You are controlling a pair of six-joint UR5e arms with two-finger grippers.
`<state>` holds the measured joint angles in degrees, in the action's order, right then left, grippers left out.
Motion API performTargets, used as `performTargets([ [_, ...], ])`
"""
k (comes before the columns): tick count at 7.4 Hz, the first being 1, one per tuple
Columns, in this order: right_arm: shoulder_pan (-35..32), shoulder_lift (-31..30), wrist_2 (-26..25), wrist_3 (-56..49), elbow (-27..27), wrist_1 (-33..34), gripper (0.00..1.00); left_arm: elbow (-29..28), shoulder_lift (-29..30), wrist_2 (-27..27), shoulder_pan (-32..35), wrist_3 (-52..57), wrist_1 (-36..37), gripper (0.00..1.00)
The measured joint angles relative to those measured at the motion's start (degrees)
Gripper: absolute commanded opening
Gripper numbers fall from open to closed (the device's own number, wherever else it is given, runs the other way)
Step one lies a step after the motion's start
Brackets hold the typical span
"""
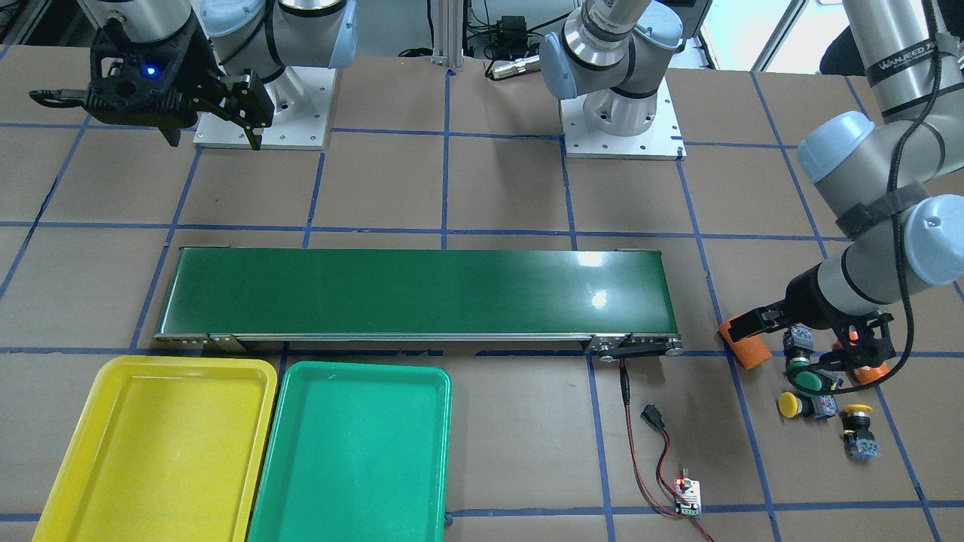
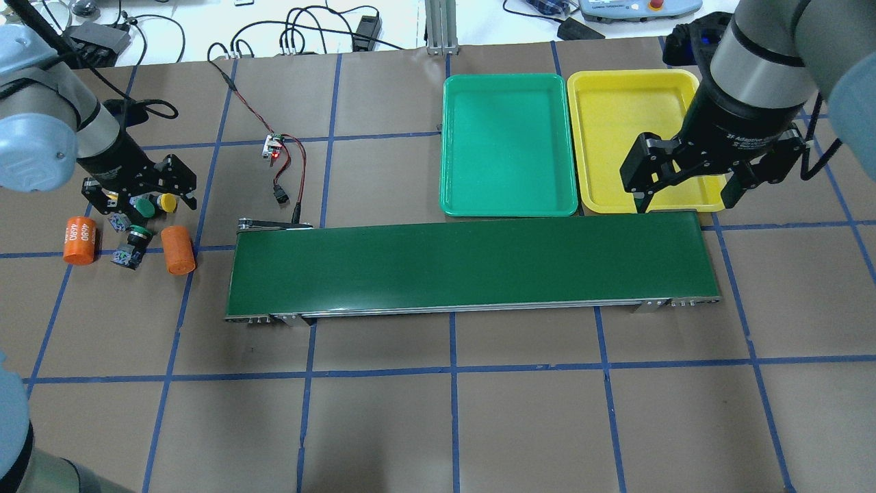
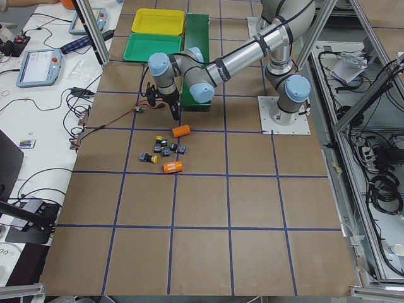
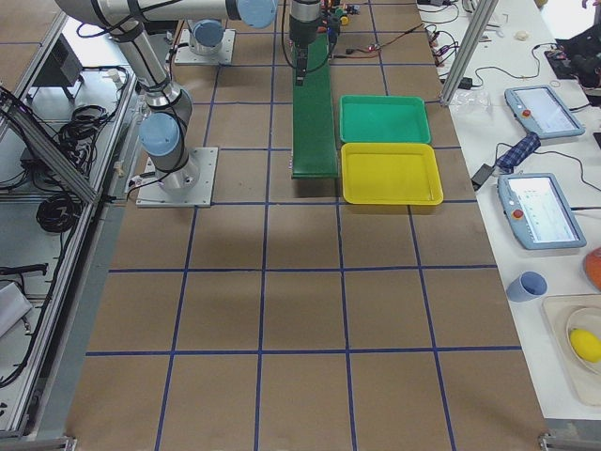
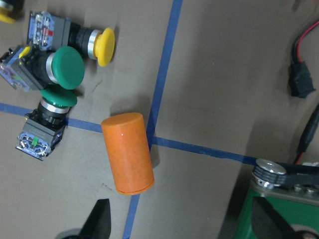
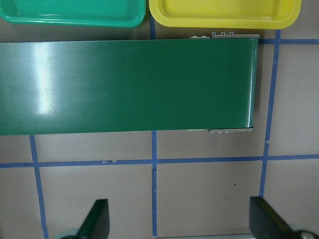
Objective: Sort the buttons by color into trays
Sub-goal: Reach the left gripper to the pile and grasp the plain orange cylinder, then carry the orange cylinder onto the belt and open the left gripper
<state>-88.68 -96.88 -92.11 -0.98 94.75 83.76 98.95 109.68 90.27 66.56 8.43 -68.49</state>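
Several buttons lie in a cluster on the table to the left of the conveyor. Two green-capped buttons [image 5: 67, 67] [image 5: 57, 97] lie beside a yellow-capped button [image 5: 102, 46], and another yellow-capped button [image 1: 857, 410] stands a little apart. My left gripper [image 2: 140, 195] hangs open over this cluster with nothing between its fingers. The green tray [image 2: 506, 144] and the yellow tray [image 2: 629, 103] sit side by side beyond the belt's right half, both bare inside. My right gripper [image 2: 684, 188] is open and empty high above the belt's right end.
The long dark-green conveyor belt [image 2: 472, 267] crosses the table's middle. Two orange cylinders [image 2: 80, 239] [image 2: 178, 250] lie on either side of the buttons. A small circuit board with red and black wires [image 2: 274, 147] lies behind the belt's left end.
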Motion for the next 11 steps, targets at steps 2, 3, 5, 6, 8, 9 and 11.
performTargets([
  [2,0.0,0.1,0.0,0.0,0.0,0.0,1.00,4.5,2.0,0.2,-2.2,1.5,9.3,1.00],
  [3,0.0,0.2,0.0,0.0,0.0,0.0,1.00,6.1,2.6,0.2,-2.5,1.7,11.4,1.00],
  [5,0.0,0.2,0.0,0.0,0.0,0.1,1.00,7.6,4.2,0.2,-2.6,0.4,13.8,0.99],
  [6,0.0,0.2,0.1,0.0,0.0,0.1,1.00,7.9,4.9,0.2,-2.7,-0.7,14.7,0.56],
  [8,0.0,0.2,0.1,0.0,0.0,0.0,1.00,9.1,5.3,0.0,-2.7,-1.4,15.3,0.00],
  [9,0.0,0.2,0.1,0.0,0.0,0.0,1.00,9.5,5.2,-0.2,-2.7,-1.5,15.4,0.00],
  [11,0.0,0.2,0.1,0.0,0.0,0.0,1.00,9.2,3.5,-0.4,-2.4,-4.2,14.1,0.00],
])
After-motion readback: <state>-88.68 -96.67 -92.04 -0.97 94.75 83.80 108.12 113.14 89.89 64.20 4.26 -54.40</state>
